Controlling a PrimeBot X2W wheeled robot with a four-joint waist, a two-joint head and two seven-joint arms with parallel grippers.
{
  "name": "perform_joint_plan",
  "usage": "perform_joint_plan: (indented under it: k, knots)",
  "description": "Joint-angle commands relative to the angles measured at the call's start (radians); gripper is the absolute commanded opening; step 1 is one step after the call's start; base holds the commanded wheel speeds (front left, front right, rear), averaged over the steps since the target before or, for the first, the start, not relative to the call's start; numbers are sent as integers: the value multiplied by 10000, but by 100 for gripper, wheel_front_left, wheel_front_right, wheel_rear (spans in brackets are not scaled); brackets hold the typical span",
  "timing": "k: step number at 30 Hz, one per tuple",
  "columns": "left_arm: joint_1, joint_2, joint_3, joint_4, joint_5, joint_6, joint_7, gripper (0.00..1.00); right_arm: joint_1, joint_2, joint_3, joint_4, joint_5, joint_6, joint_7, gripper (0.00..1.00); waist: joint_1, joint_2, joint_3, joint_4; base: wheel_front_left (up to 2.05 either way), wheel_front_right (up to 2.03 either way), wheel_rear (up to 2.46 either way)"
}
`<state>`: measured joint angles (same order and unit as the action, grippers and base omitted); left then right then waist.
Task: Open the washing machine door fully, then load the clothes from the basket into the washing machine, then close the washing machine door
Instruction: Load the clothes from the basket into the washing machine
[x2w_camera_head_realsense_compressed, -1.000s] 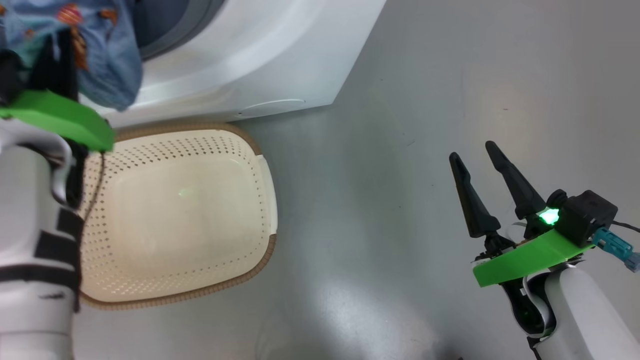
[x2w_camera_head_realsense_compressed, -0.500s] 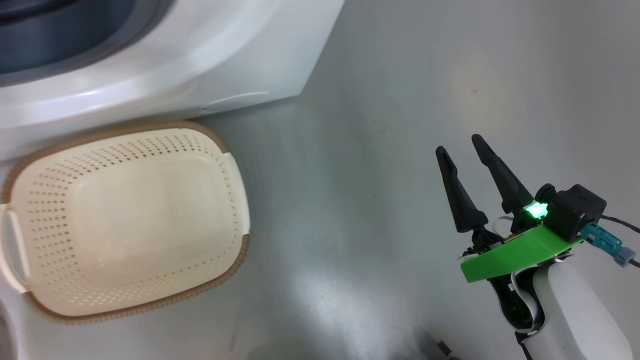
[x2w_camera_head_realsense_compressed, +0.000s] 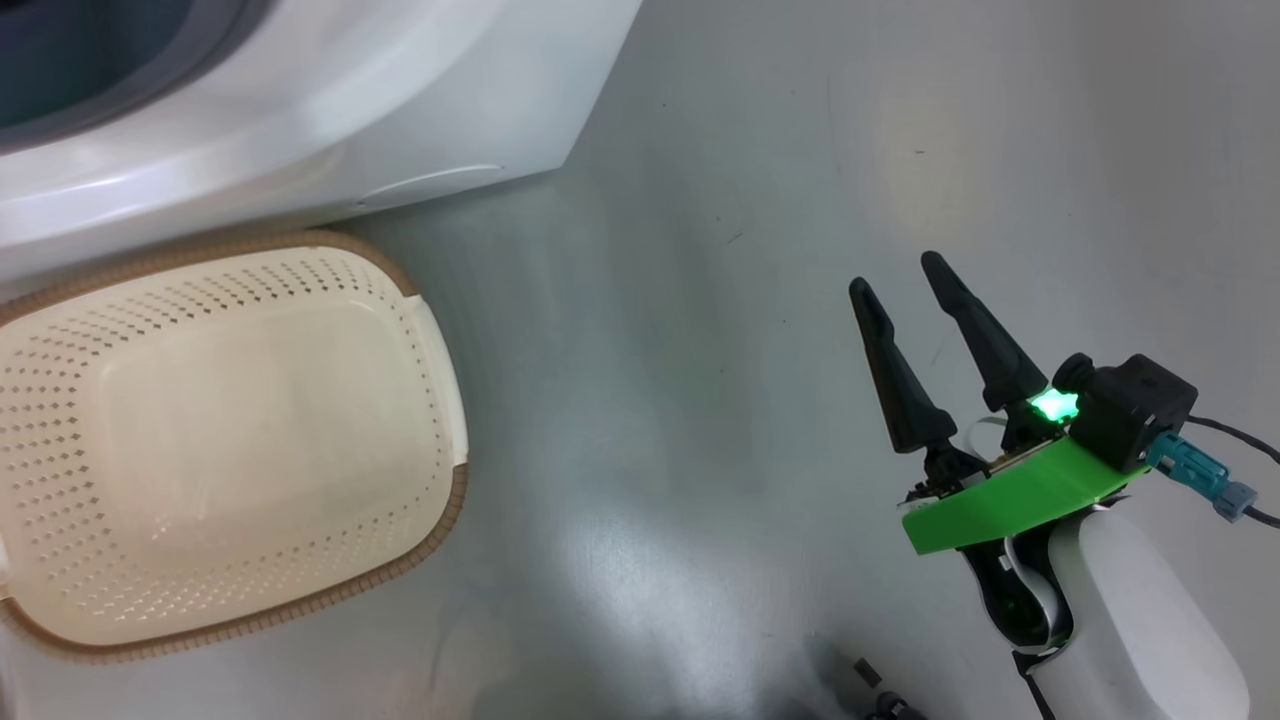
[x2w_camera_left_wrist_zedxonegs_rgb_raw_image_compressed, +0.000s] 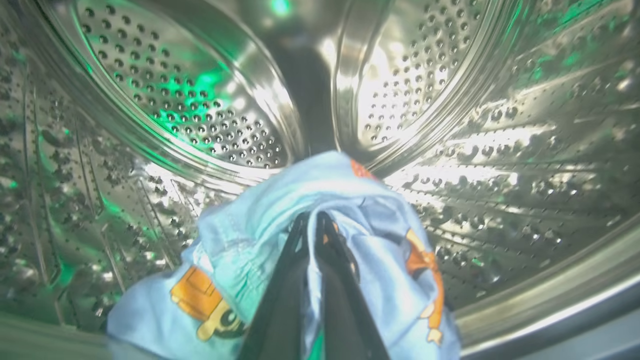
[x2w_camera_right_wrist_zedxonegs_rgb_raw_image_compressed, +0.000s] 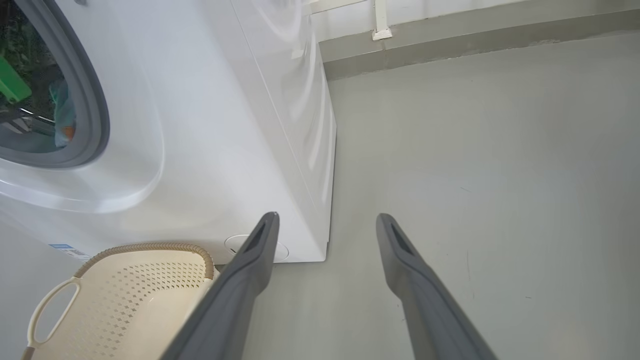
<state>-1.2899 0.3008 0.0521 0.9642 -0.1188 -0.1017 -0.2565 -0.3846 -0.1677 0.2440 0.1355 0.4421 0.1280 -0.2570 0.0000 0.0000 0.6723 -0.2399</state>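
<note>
Grey floor. The basket sits empty against the washing machine. Inside the steel drum, the left gripper is pinched tight on the clothes: 1 blue printed garment draped round its fingers. The right gripper is spread wide over the floor, holding nothing. Advice: release deep and low so no fabric trails over the gasket, then withdraw straight.

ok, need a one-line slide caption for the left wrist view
Left jaws shut on a light blue printed garment, held inside the perforated steel drum.
</note>
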Motion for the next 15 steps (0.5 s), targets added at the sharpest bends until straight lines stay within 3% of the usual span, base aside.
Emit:
perform_joint_plan:
  k: [1, 7, 8, 10, 11, 15]
  knots:
    - [-58, 569, 107, -2, 86, 16, -53, 0, 123, -12, 183, -212, 83, 27, -48, 100, 0, 0, 15, -11, 0, 0, 0]
    - [-302, 599, 155, 328, 39, 14, -53, 0, 137, -12, 125, -207, 102, 27, -48, 100, 0, 0, 35, 51, 0, 0, 0]
    - [-311, 596, 151, 390, 36, 8, -53, 13, 139, -12, 128, -195, 101, 27, -48, 100, 0, 0, 16, 68, 0, 0, 0]
    - [-318, 576, 187, 494, -11, 2, -53, 57, 134, -7, 142, -169, 97, 27, -48, 100, 0, 0, -34, 97, 0, 0, 0]
    - [-307, 562, 192, 531, -22, -3, -53, 96, 130, -9, 144, -161, 99, 27, -48, 100, 0, 0, -63, 114, 0, 0, 0]
    - [-229, 430, 248, 564, -131, -36, -53, 100, 130, -53, 130, -148, 101, 27, -48, 100, 0, 0, -168, 203, 0, 0, 0]
